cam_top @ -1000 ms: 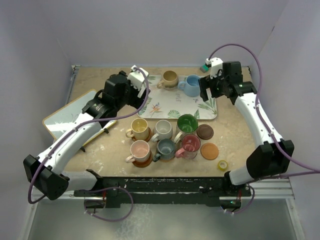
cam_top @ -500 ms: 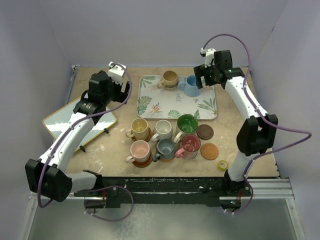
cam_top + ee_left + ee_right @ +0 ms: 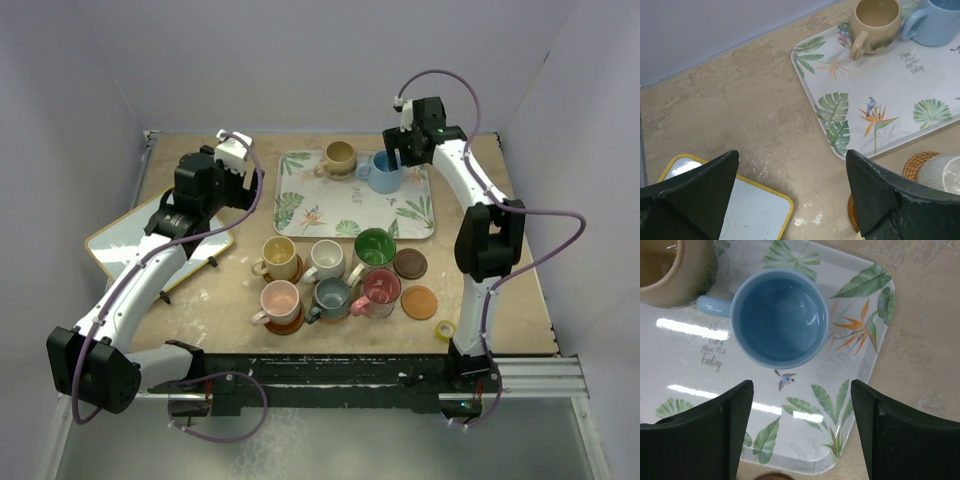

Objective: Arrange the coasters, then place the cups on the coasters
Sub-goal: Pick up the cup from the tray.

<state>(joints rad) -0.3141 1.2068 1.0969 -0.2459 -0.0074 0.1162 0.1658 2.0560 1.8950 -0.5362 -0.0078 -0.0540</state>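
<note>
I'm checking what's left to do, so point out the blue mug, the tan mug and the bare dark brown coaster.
blue mug (image 3: 782, 320), right wrist view, inside its bowl.
tan mug (image 3: 875, 15), left wrist view, inside its bowl.
dark brown coaster (image 3: 410, 263), top view, its bare middle.

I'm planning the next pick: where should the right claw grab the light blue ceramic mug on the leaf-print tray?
Probably best to pinch the rim of the light blue ceramic mug from straight above, one finger inside, on the side opposite its handle. It stands upright and open-topped, and the tan ceramic mug crowds the handle side. The right claw hangs open nearby.
</note>
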